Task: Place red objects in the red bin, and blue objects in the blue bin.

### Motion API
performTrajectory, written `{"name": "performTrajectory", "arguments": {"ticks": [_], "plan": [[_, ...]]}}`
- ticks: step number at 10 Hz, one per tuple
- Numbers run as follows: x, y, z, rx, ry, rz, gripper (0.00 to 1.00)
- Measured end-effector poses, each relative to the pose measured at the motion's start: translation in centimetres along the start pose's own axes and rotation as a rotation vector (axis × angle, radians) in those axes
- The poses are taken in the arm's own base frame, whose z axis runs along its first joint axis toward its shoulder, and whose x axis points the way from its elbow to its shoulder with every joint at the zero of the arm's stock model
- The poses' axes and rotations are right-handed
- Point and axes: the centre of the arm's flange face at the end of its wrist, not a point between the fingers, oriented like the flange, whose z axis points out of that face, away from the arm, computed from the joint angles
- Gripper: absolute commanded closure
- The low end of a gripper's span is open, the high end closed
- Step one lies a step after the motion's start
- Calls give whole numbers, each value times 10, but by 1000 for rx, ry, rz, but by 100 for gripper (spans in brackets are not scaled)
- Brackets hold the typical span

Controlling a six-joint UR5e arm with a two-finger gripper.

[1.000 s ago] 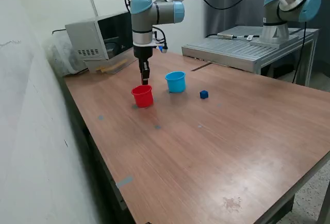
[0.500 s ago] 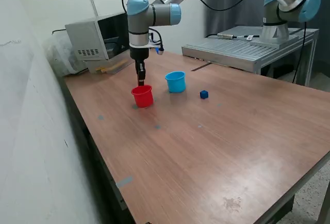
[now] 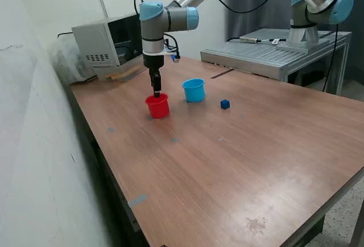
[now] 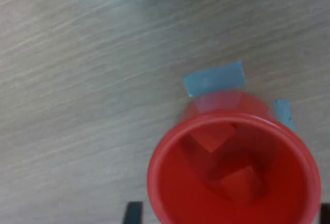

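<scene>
The red bin (image 3: 157, 106) stands on the wooden table, with the blue bin (image 3: 194, 90) a short way off on the exterior view's right. My gripper (image 3: 157, 91) hangs straight over the red bin, just above its rim. In the wrist view the red bin (image 4: 232, 216) takes up the lower right of the frame and two red objects (image 4: 211, 136) (image 4: 242, 184) lie inside it. A dark fingertip (image 4: 133, 214) shows at each side of the bin, wide apart, with nothing between them. One blue object (image 3: 225, 104) lies on the table beyond the blue bin, on the exterior view's right.
A grey appliance (image 3: 108, 42) sits at the table's back corner. A metal platform (image 3: 267, 53) carries a second arm's base (image 3: 307, 31). A wall runs along the exterior view's left. Blue tape pieces (image 4: 214, 78) are stuck to the table beside the red bin.
The arm has shifted slightly toward the exterior view's left while the gripper stays over the red bin. The bins and the blue cube have not moved.
</scene>
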Motion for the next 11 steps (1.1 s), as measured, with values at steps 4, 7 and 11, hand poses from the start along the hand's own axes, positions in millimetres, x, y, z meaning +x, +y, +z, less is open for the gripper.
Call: {"name": "performTrajectory", "arguments": {"ticks": [4, 7, 11], "plan": [[5, -27, -38, 0, 4, -35, 0], [23, -83, -77, 17, 12, -87, 0], [35, -162, -82, 86, 11, -142, 0]]}}
